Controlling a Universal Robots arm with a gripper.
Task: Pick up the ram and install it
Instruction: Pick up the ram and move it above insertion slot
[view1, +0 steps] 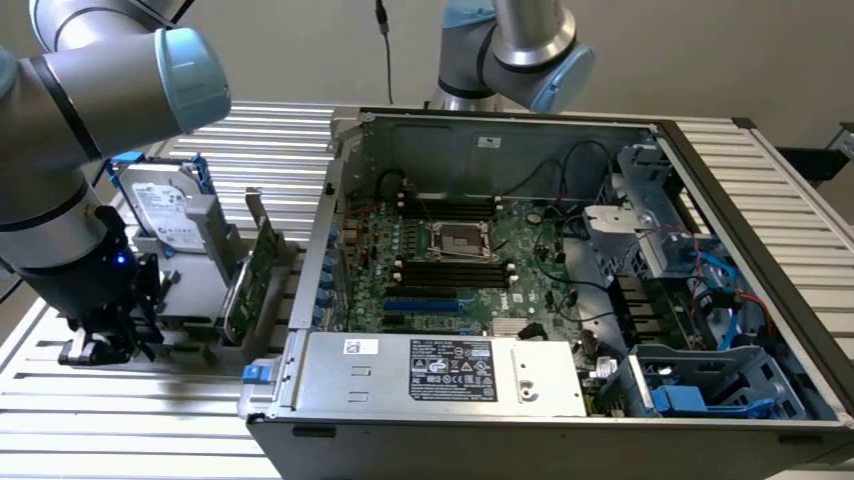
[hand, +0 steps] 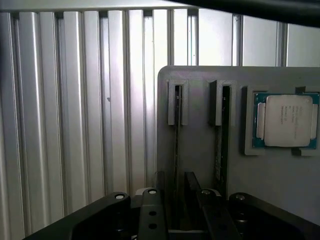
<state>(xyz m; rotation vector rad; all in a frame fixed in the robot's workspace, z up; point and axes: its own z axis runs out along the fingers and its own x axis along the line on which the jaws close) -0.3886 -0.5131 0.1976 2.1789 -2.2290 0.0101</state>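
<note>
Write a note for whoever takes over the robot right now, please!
Claw: looks open, astride one long thin ram stick, dark seen edge-on.
Ram: sitting in its slot in the flat grey plastic holder; a second stick sits in the neighbouring slot.
Done: claw lined up on the ram.
Left: ram not lifted, not installed in the open grey metal computer case.

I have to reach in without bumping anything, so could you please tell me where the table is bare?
In the exterior view, the table slats in front of the grey holder are bare, and so is the stretch behind the hard drive, beside the computer case. It is crowded at the holder itself, where the gripper is close over the ram.
</note>
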